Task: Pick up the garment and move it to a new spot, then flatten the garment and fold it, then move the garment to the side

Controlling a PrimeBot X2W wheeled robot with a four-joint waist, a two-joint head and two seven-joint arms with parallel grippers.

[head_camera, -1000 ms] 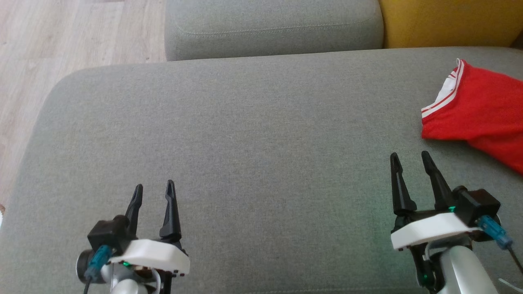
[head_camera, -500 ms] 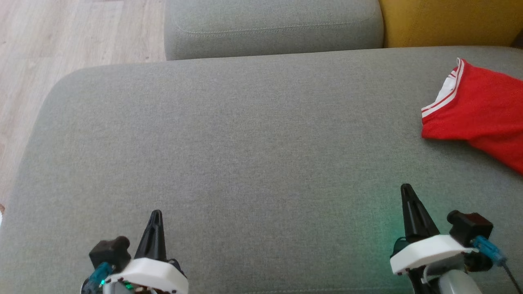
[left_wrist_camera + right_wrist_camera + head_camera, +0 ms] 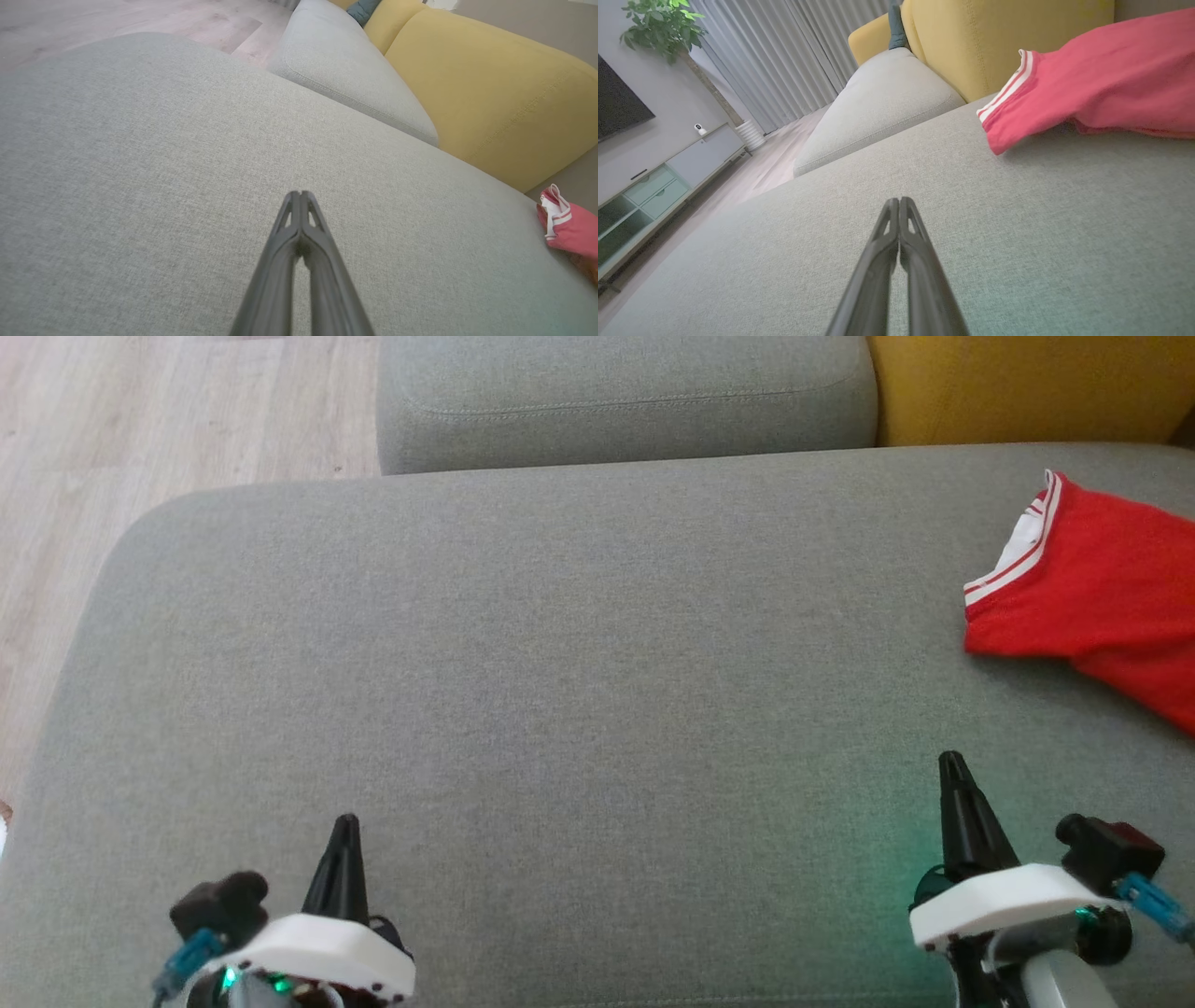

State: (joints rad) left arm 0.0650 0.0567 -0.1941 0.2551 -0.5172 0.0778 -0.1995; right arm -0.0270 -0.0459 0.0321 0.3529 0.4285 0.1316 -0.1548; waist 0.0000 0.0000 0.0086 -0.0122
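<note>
In the head view, both my grippers stood open a second ago. Now my left gripper and my right gripper are pinched shut on nothing and have drawn back toward the near edge of the grey seat cushion. The red garment has not moved. It lies at the far right of the cushion, well apart from my right gripper, and runs out of the picture.

In the left wrist view, my fingers meet tip to tip over bare fabric, with the garment far off to the right.

In the right wrist view, my fingers are closed the same way, and the garment sits ahead and to the right, its white-striped hem facing me.

With both grippers empty and pulled back, I judge that nothing is in hand. I cannot tell whether the garment is folded.
</note>
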